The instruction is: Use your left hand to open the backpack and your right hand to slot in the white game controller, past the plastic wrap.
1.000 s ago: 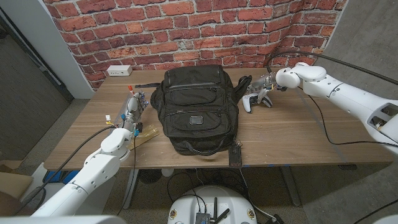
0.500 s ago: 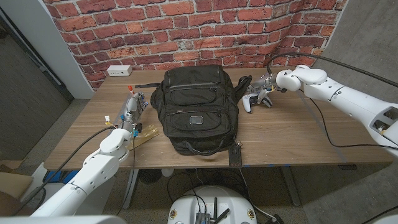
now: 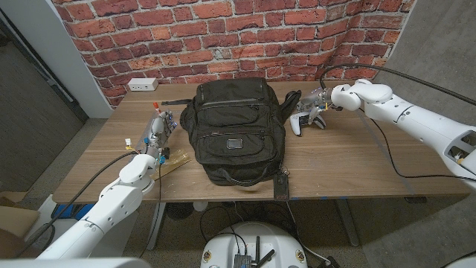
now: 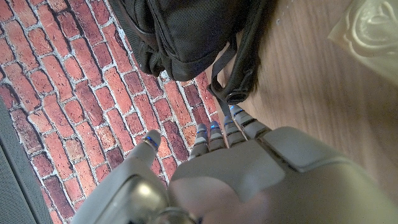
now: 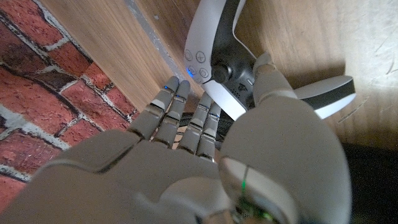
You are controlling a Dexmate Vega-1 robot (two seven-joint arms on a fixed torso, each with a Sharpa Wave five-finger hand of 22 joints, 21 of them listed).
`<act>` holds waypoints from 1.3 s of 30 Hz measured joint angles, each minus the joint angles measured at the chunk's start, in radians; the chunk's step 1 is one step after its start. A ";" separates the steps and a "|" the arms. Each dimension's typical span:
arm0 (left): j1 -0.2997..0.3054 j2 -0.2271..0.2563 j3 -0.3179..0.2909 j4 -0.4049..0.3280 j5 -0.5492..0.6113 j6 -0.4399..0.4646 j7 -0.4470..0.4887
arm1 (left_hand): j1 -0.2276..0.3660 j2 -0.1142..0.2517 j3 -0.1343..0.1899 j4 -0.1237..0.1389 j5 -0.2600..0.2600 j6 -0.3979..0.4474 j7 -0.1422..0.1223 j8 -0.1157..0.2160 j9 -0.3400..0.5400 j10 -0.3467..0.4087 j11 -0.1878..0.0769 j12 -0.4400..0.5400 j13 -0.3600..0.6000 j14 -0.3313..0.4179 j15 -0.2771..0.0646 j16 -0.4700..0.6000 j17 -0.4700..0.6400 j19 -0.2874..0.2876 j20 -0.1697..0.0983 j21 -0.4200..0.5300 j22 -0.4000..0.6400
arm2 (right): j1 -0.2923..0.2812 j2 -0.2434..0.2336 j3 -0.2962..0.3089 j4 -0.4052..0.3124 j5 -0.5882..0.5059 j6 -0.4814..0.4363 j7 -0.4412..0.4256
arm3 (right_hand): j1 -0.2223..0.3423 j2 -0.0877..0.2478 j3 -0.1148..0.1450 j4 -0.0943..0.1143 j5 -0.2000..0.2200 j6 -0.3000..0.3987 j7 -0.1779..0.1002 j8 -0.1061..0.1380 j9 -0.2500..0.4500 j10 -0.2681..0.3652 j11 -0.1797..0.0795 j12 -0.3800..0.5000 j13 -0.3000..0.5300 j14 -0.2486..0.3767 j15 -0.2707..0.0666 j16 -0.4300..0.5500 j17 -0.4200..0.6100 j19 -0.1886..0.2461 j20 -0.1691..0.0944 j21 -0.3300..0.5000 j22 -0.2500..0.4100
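Head view: the black backpack [image 3: 233, 131] lies closed in the middle of the wooden table [image 3: 357, 160], and the white game controller [image 3: 305, 119] sits just past its right side, directly at the fingertips of the right hand [image 3: 320, 99]. In the right wrist view the right hand's [image 5: 205, 143] fingers [image 5: 171, 106] lie along the edge of the controller [image 5: 217, 53] with the thumb lying on its dark centre; they touch it, though whether they truly grip it is hard to tell from this angle. The left hand [image 3: 157, 131] stands near the backpack's left side, apart from it. In the left wrist view its fingers [image 4: 214, 132] point loosely extended toward a backpack strap [image 4: 239, 68], holding nothing, with clear plastic wrap [image 4: 370, 28] on the table beside them.
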 measured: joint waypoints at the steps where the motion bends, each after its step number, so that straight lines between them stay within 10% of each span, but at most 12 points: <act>1: 0.000 0.000 0.000 0.000 0.000 0.000 0.000 | 0.000 0.000 0.000 0.000 0.000 0.000 0.000 0.000 0.000 0.000 0.000 0.000 0.000 0.000 0.000 0.000 0.000 0.000 0.000 0.000 0.000 | -0.002 -0.001 0.001 -0.001 0.000 0.001 -0.006 | 0.003 0.000 -0.001 -0.001 0.000 0.009 -0.001 0.005 0.000 0.004 0.004 0.002 0.005 0.007 0.000 0.006 0.002 0.005 -0.002 0.001 0.000; 39: 0.010 0.032 -0.006 -0.048 0.021 -0.013 -0.022 | 0.000 0.000 0.004 0.004 0.000 0.000 0.000 0.000 0.000 0.003 0.003 0.000 0.000 0.000 0.000 0.000 0.000 0.000 0.000 0.000 0.000 | -0.101 -0.060 0.105 -0.182 0.041 -0.098 0.005 | -0.006 0.029 -0.007 0.006 0.012 0.108 0.010 0.042 -0.010 0.081 0.045 0.024 -0.008 0.130 -0.007 0.033 0.011 0.085 -0.007 0.023 0.005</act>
